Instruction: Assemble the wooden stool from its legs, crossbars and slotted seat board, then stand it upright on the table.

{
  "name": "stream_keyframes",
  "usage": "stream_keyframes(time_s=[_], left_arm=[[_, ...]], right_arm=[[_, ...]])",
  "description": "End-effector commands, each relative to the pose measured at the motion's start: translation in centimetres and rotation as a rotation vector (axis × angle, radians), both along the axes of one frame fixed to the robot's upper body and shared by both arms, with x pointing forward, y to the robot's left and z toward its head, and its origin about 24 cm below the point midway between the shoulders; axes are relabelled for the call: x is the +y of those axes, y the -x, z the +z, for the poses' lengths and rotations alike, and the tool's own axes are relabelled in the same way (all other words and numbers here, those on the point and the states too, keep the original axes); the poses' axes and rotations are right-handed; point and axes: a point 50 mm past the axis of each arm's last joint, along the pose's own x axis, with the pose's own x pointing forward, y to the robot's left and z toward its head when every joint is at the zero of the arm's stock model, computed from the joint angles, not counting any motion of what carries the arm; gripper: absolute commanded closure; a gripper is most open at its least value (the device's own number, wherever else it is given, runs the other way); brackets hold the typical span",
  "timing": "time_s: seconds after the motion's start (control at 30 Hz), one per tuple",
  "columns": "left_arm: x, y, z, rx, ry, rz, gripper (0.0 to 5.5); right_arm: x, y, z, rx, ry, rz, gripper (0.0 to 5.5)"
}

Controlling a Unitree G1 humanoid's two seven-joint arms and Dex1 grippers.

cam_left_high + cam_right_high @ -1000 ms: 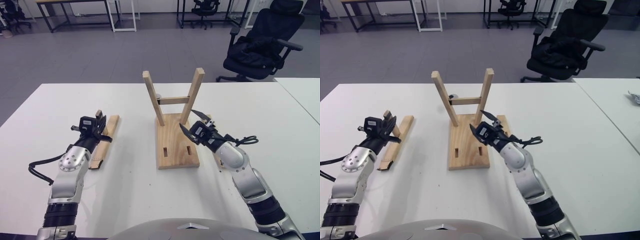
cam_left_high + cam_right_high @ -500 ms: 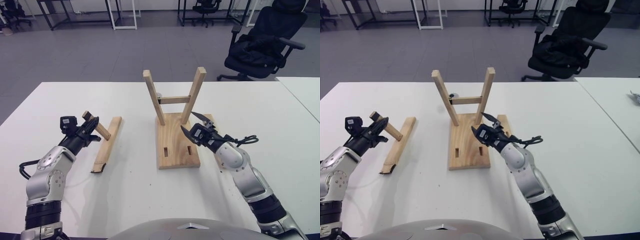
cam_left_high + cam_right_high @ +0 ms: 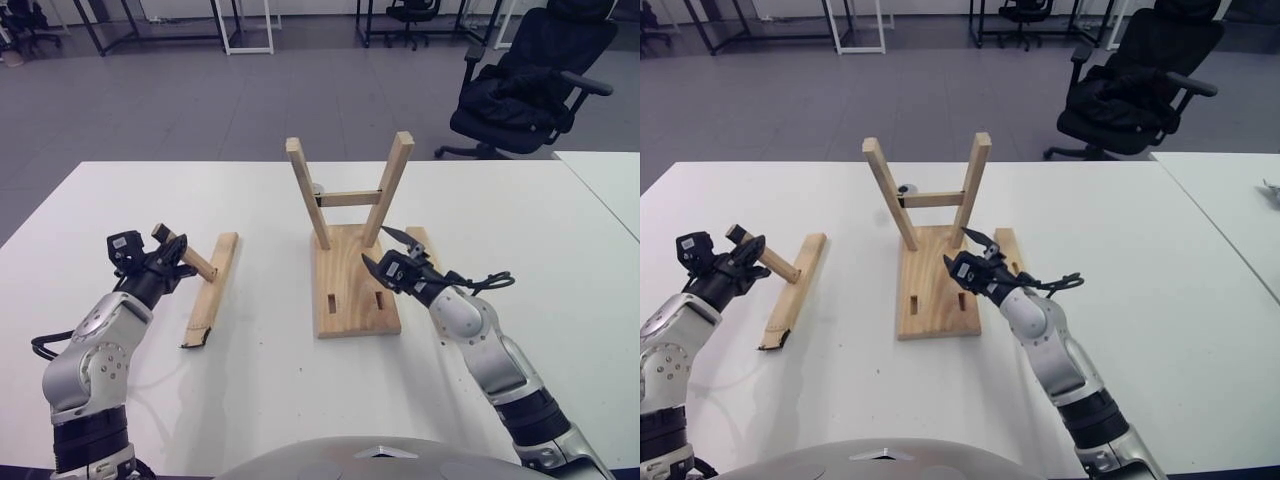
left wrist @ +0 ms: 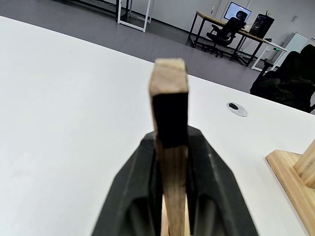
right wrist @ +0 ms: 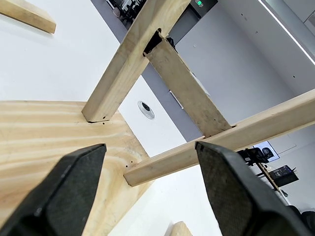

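Observation:
The slotted seat board [image 3: 352,296] lies flat mid-table. Two legs [image 3: 306,196] [image 3: 389,188] stand up from its far end, joined by a crossbar [image 3: 349,199]. My right gripper [image 3: 377,247] is open just in front of the right-hand leg's foot; its wrist view has the pads [image 5: 78,183] spread over the board [image 5: 44,128]. My left gripper [image 3: 166,260] is shut on a short crossbar [image 3: 187,256] that meets a loose leg [image 3: 211,288] lying on the table at left. In the left wrist view the bar [image 4: 170,123] sticks out between the fingers.
Another loose leg [image 3: 1008,249] lies along the right side of the seat board, partly behind my right arm. A round cable grommet [image 4: 237,108] sits in the white table [image 3: 560,260] behind the stool. An office chair [image 3: 525,85] stands on the floor beyond.
My left gripper has swung out to the left with the short crossbar in it, but the loose leg has barely shifted. My right gripper has barely moved.

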Motion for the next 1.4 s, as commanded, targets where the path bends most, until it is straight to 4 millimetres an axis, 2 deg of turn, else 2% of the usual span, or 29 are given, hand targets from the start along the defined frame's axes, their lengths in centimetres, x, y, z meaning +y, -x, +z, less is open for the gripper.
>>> stream_keyframes(time_s=[0.03, 0.13, 0.37, 0.43, 0.53, 0.63, 0.73, 0.83, 1.0, 1.2, 1.3, 1.4], left_arm=[[0.1, 0.3, -1.3, 0.047, -0.015, 0.007, 5.1], [0.4, 0.3, -2.3, 0.062, -0.02, 0.026, 5.1], [0.2, 0.1, -2.9, 0.077, -0.122, -0.005, 5.1], [-0.1, 0.5, -3.8, 0.126, -0.183, -0.036, 5.1], [-1.5, 2.4, -6.7, 0.257, -0.27, -0.102, 5.1], [-2.4, 4.1, -9.2, 0.339, -0.227, -0.097, 5.1], [-2.8, 4.7, -10.5, 0.366, -0.204, -0.107, 5.1], [-2.5, 3.9, -9.9, 0.335, -0.226, -0.119, 5.1], [-2.2, 0.5, -6.4, 0.173, -0.261, -0.161, 5.1], [-4.0, -1.3, -3.1, 0.01, -0.28, -0.253, 3.94], [-3.4, -1.0, -2.2, 0.004, -0.32, -0.218, 3.42], [-3.2, 0.1, -2.1, 0.051, -0.331, -0.195, 3.0]], right_arm=[[0.1, 0.0, -0.1, -0.003, 0.005, 0.001, 2.12], [0.2, 0.0, -0.1, -0.002, 0.007, 0.005, 2.12], [0.2, 0.0, -0.2, -0.002, 0.019, 0.014, 2.12], [0.3, 0.0, -0.1, -0.008, 0.034, 0.018, 2.12], [0.3, 0.1, -0.1, -0.016, 0.051, 0.024, 2.12], [0.3, 0.0, -0.1, -0.02, 0.06, 0.027, 2.12], [0.3, -0.1, -0.2, -0.022, 0.07, 0.032, 2.12], [0.3, 0.1, -0.3, -0.021, 0.07, 0.031, 2.12], [0.3, 0.0, -0.6, -0.026, 0.064, 0.0, 2.12], [0.0, -0.5, -0.8, -0.03, 0.075, -0.009, 2.12], [-0.3, -0.9, -0.7, -0.036, 0.077, -0.01, 2.12], [-0.7, -1.2, -0.6, -0.04, 0.081, -0.017, 2.12]])
